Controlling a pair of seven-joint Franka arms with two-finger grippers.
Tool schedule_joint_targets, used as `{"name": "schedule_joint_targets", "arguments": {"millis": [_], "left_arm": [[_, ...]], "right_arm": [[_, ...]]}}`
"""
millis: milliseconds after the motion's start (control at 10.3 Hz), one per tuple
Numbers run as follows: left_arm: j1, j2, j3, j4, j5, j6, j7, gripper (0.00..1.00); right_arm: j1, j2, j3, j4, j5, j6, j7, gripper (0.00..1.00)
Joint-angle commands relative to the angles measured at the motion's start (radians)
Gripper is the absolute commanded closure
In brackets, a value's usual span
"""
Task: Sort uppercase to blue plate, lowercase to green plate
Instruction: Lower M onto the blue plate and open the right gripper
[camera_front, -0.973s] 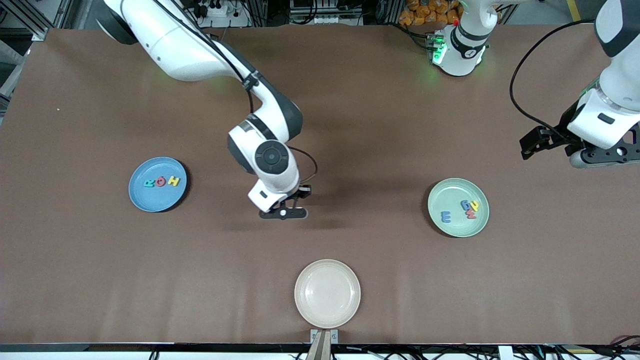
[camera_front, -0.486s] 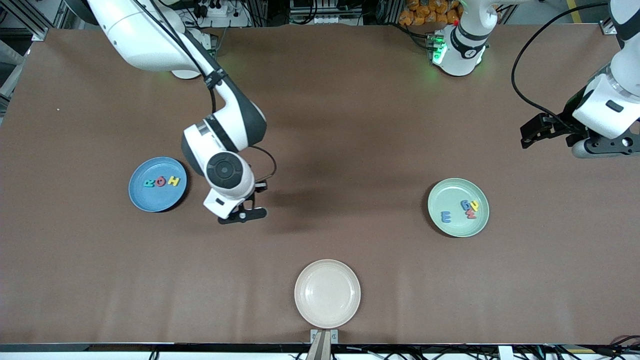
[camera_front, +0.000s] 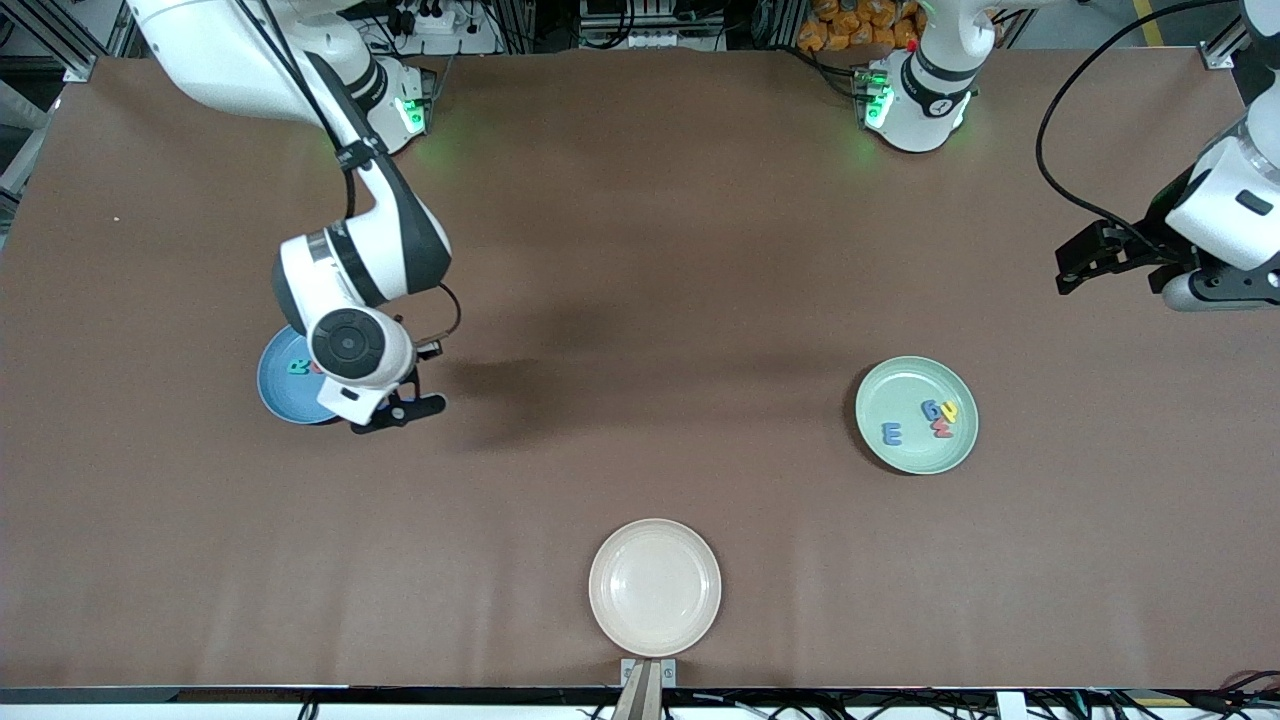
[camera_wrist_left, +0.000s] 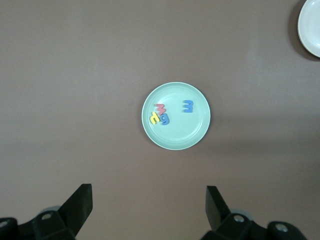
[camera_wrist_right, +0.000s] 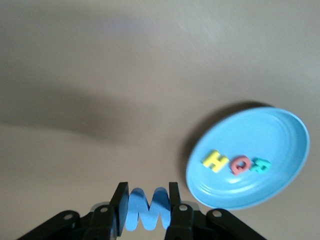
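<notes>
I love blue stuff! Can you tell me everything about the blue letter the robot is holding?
The blue W is a small, flat letter that looks like soft foam, plain light blue. The right gripper is shut on it, one black finger against each side, and nearly all of it shows between them. It hangs in the air beside the rim of the blue plate, not yet in it. The front view hides it under the arm.

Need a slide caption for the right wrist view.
Right gripper carries blue foam W toward sky-blue plate.

White arms (camera_front: 250, 60), grey joints, black cables.
</notes>
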Motion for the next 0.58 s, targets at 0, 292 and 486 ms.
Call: {"name": "schedule_joint_targets", "arguments": {"millis": [0, 292, 486], "left_arm": [[0.004, 0.006, 0.004, 0.023, -0.012, -0.023, 0.025, 0.00], [0.000, 0.007, -0.002, 0.018, 0.015, -0.023, 0.025, 0.00], [-0.006, 0.009, -0.002, 0.017, 0.015, -0.023, 0.024, 0.00]], "right_arm": [[-0.031, -0.090, -0.042, -0.124, -0.015, 0.043, -0.136, 0.72], [-0.072, -0.144, -0.101, -0.259, -0.043, 0.181, -0.273, 0.72], [-0.080, -0.150, -0.136, -0.306, -0.090, 0.253, -0.275, 0.71]]}}
